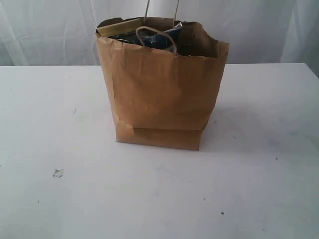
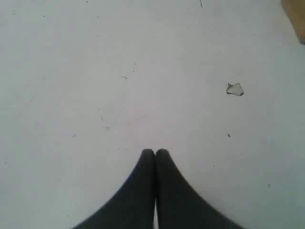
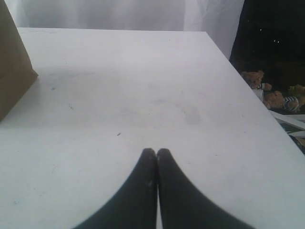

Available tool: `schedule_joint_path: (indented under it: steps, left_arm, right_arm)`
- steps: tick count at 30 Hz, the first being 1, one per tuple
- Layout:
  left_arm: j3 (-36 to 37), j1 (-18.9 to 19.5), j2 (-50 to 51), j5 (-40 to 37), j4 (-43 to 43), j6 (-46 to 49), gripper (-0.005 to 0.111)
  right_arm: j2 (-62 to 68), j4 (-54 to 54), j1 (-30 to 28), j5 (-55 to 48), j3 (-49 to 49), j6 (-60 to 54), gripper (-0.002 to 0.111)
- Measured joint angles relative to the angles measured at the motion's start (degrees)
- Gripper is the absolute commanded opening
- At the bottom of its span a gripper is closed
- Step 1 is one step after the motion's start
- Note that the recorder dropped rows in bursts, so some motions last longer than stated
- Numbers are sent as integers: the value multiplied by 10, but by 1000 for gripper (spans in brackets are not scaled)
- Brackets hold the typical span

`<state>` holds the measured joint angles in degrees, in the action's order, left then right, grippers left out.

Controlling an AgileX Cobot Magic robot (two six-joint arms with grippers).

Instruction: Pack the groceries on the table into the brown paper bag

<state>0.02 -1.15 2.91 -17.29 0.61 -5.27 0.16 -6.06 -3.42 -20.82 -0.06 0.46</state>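
The brown paper bag (image 1: 162,92) stands upright in the middle of the white table (image 1: 60,199). Inside its rim I see groceries: an olive-coloured lid (image 1: 118,27) at the back left and a dark-blue packet (image 1: 164,40) beside it. A paper loop handle (image 1: 155,36) droops over the opening. A corner of the bag (image 2: 296,16) shows in the left wrist view, and its side (image 3: 14,71) in the right wrist view. My left gripper (image 2: 155,151) is shut with nothing in it, over bare tabletop. My right gripper (image 3: 157,151) is shut and empty, some way from the bag. Neither arm shows in the exterior view.
A small pale crumb (image 1: 58,173) lies on the table at the front left, the same crumb (image 2: 234,89) in the left wrist view. The table's edge (image 3: 248,90) runs on the side away from the bag, with stuffed toys (image 3: 267,93) on the floor beyond. White curtains hang behind.
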Motion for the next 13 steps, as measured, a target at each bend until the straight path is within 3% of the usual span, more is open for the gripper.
schedule_joint_path:
  steps: [13]
  left_arm:
    - [0, -4, 0, 0, 0, 0, 0]
  right_arm:
    - [0, 0, 0, 0, 0, 0, 0]
